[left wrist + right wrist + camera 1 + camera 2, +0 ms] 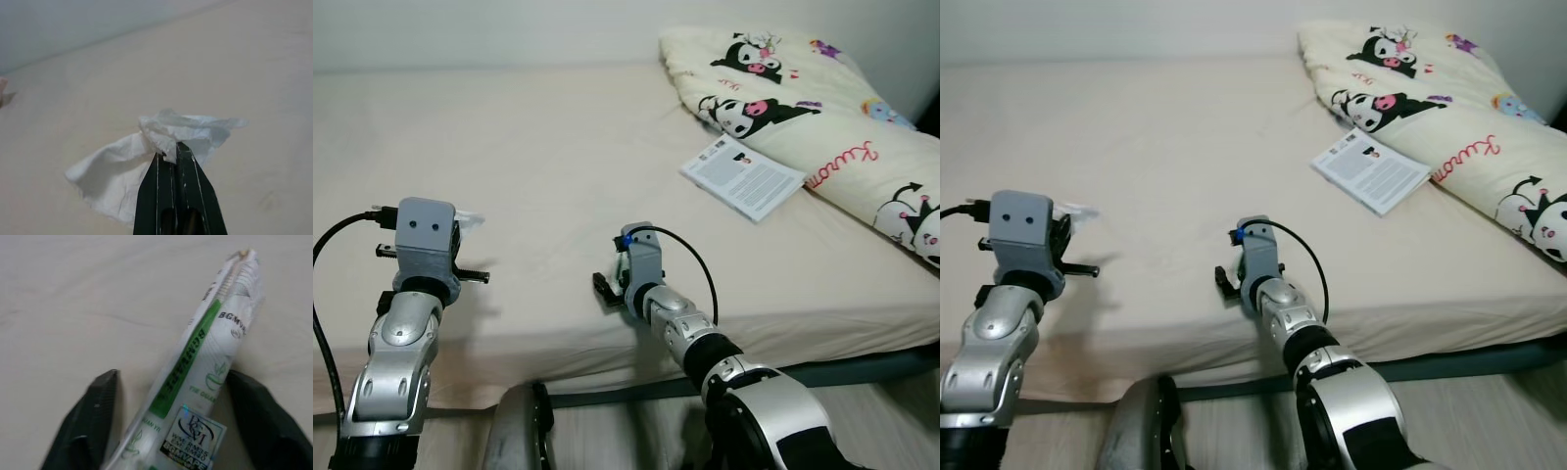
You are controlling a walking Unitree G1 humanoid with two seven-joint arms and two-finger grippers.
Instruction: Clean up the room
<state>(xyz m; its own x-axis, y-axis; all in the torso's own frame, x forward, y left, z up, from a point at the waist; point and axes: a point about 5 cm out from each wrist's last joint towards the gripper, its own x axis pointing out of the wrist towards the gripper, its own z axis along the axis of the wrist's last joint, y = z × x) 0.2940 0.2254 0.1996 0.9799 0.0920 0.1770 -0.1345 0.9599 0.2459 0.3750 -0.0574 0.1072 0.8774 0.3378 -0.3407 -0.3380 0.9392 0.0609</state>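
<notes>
Nearest to the robot, the two silver arms reached over the front edge of the bed (558, 176). The left hand (172, 152) had its two black fingers pressed together on a crumpled white tissue (146, 156). The tissue hung from the tips, well above the beige sheet, near the left front part of the bed. In the head views a small white corner of it showed beside the grey wrist block.

The right hand (171, 411) was low over the sheet, close to the front edge, a little right of the middle. Its fingers (83, 421) were spread wide on both sides of a long white packet with a green stripe (200, 362). The packet lay between them, and I could not see the fingers touching it, so I judge it was not yet gripped.

Farther back, on the right side, a thin booklet (742, 176) lay flat on the sheet, just beside the folded quilt with cartoon characters (822, 117), maybe touching its edge.

By my judgement the cleaning was at an early stage. One piece of rubbish was picked up but not yet thrown away, the packet waited for a grip, and the booklet was untouched. No bin was visible.
</notes>
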